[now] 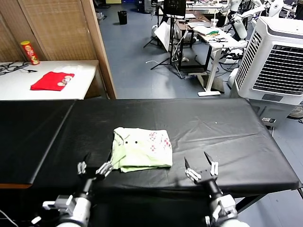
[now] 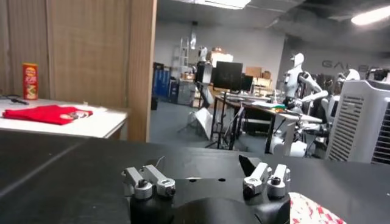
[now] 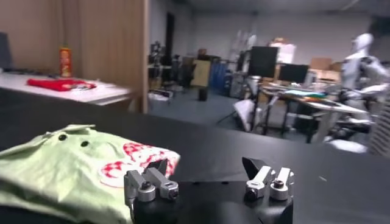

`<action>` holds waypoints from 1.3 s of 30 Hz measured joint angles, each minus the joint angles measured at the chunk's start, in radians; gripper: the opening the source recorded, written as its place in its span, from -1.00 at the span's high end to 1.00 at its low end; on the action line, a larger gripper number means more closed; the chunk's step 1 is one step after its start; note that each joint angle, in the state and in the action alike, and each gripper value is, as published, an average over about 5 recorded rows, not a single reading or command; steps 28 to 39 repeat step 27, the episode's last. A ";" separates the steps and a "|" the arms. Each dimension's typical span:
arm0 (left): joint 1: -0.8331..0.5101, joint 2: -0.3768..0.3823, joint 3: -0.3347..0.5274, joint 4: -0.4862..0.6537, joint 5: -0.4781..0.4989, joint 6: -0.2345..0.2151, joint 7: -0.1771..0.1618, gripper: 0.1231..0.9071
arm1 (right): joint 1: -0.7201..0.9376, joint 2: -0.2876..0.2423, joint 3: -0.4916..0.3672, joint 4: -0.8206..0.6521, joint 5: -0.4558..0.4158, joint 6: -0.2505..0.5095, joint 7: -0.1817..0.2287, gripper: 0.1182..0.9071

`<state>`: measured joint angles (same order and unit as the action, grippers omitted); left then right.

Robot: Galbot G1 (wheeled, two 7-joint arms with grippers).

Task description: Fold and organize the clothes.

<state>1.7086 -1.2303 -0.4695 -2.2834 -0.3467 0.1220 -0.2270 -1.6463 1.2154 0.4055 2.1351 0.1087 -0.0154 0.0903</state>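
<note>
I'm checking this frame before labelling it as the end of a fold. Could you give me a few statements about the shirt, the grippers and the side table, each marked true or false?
1. The light-green T-shirt lies folded on the black table. True.
2. The right gripper is clamped on the shirt. False: it is open and apart from the shirt, beside it.
3. The left gripper is open, at the shirt's near corner. True.
4. The red garment lies on the black table. False: it lies on the white side table.
5. A red can stands upright on the white side table. True.
</note>
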 joint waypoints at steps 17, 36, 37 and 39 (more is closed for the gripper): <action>0.305 0.066 -0.159 -0.040 -0.074 -0.053 0.004 -0.72 | -0.339 -0.006 0.009 0.198 -0.013 -0.052 0.171 -0.72; 0.379 0.062 -0.199 -0.062 -0.073 -0.014 0.003 -0.72 | -0.390 -0.003 0.008 0.233 -0.010 -0.076 0.178 -0.72; 0.379 0.062 -0.199 -0.062 -0.073 -0.014 0.003 -0.72 | -0.390 -0.003 0.008 0.233 -0.010 -0.076 0.178 -0.72; 0.379 0.062 -0.199 -0.062 -0.073 -0.014 0.003 -0.72 | -0.390 -0.003 0.008 0.233 -0.010 -0.076 0.178 -0.72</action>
